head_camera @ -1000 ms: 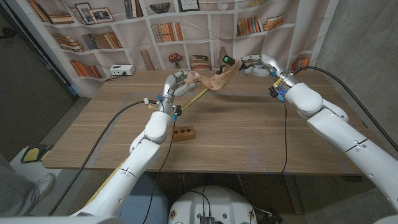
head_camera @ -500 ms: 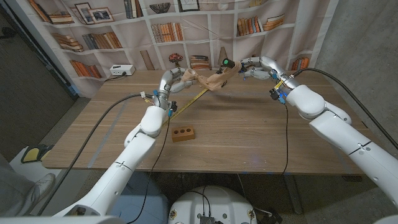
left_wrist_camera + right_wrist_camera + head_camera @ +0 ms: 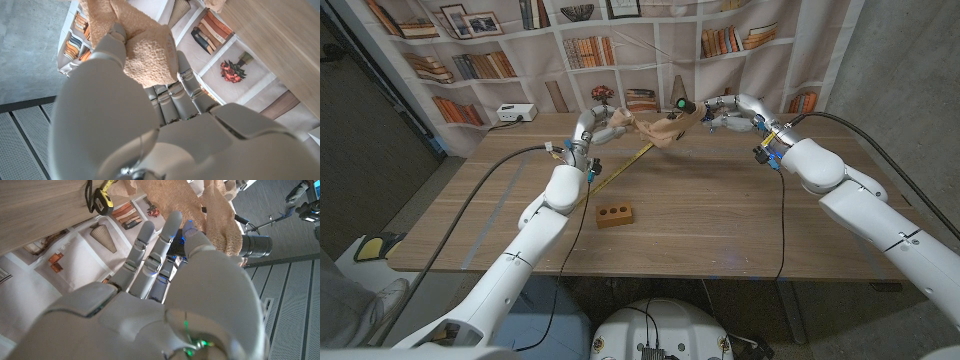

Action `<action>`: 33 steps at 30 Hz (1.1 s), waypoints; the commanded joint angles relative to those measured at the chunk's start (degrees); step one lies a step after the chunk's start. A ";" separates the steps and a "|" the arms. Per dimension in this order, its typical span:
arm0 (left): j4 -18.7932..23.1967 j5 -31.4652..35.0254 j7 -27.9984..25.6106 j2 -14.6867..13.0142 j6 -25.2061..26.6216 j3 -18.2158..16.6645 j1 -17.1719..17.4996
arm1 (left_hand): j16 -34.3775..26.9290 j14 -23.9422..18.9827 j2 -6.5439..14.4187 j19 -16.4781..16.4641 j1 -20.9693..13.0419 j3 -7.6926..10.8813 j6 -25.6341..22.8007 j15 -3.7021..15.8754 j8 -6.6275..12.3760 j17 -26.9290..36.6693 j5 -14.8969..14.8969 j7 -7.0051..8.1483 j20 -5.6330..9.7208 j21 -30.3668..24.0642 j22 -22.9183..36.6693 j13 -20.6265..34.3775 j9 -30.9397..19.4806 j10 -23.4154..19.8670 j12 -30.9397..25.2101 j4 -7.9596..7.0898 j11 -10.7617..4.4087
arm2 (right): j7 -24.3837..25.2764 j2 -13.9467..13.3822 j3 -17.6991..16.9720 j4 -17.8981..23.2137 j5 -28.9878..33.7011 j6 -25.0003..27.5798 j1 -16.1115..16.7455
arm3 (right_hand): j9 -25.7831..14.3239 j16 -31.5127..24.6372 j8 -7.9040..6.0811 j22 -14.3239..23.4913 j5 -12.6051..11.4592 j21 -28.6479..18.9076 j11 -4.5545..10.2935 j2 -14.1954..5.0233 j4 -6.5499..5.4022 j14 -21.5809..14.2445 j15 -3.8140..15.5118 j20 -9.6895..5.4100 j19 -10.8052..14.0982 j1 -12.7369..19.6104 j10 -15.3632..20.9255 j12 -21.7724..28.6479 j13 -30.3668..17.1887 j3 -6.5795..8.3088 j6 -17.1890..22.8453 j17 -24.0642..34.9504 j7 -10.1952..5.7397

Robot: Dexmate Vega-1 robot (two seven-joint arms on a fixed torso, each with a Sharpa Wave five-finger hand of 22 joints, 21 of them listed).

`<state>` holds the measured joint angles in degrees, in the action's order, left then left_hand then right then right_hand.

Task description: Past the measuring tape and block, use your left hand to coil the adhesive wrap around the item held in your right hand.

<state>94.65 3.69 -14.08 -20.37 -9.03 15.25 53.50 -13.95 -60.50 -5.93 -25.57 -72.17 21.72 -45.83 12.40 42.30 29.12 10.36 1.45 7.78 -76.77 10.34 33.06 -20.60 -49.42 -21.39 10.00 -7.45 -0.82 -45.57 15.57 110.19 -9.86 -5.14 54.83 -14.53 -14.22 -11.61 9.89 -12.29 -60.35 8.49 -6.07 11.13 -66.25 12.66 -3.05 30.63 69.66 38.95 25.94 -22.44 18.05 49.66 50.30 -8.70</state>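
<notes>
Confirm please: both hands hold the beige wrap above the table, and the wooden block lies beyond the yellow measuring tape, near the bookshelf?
Not quite. In the head view the wooden block lies nearer the robot than the measuring tape. The left hand and right hand do hold the wrap.

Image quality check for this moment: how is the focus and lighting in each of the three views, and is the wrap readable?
Head view: even light, soft shadows on the table, all sharp; the tan wrap is small but readable between the left hand and right hand. Left wrist view: the hand's back is near and soft, wrap texture crisp. Right wrist view: the hand is bright, the wrap clear.
</notes>
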 commanded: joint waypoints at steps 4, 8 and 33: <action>-1.77 4.32 -0.24 -1.47 -0.94 -0.47 -3.44 | -0.23 -0.57 12.27 0.51 -11.70 1.31 -0.61 0.21 0.41 0.16 -0.04 -0.02 -0.07 -0.65 0.12 0.17 -0.10 -0.29 0.16 -0.73 -0.21 | -3.44 -1.01 0.17 0.17 -2.32 -1.58 1.15 | -0.25 -0.26 -0.29 0.09 -0.28 0.12 -0.69 -0.97 -1.98 -0.06 0.70 -2.81 -0.38 -0.11 18.61 0.23 -8.88 1.98 5.08 0.04 4.39; -2.13 4.67 -0.11 -1.07 -0.70 -0.17 -4.18 | -0.18 -0.50 12.23 0.62 -11.70 1.33 -0.54 0.20 0.47 0.18 -0.04 0.01 -0.06 -0.72 0.11 0.16 -0.17 -0.31 0.20 -0.71 -0.17 | -3.47 -1.04 0.32 0.42 -1.96 -1.67 1.17 | -0.25 -0.29 -0.29 0.09 -0.25 0.14 -0.62 -0.94 -2.06 -0.10 0.60 -2.81 -0.43 -0.24 18.52 0.15 -8.83 1.91 5.07 0.05 4.35; -4.62 6.89 1.82 -0.36 -1.39 1.25 -9.21 | -0.15 -0.56 12.22 0.97 -11.57 1.31 -0.46 0.23 0.59 0.30 -0.06 0.13 -0.01 -1.14 0.14 0.30 -0.16 -0.38 0.25 -0.74 -0.23 | -5.26 -2.88 3.47 2.35 2.32 -1.06 -0.20 | -0.24 -0.24 -0.27 0.09 -0.26 0.31 -0.53 -1.02 -1.98 0.04 0.72 -2.78 -0.81 -0.22 18.56 0.06 -8.83 1.99 5.02 0.16 4.21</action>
<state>91.07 9.36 -13.11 -21.04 -10.08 15.77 46.49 -13.82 -60.50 -5.86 -24.95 -72.10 21.83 -45.93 12.40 42.47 29.12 10.36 1.52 7.78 -77.62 10.34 33.05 -20.60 -49.42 -21.18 10.10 -7.45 -5.08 -47.77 17.15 111.59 -9.35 -6.38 55.48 -14.51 -14.43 -11.65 9.89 -12.34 -60.35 8.44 -6.15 11.13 -66.14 12.77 -2.97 30.15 69.74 39.00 25.74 -22.44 18.05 49.84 50.29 -8.87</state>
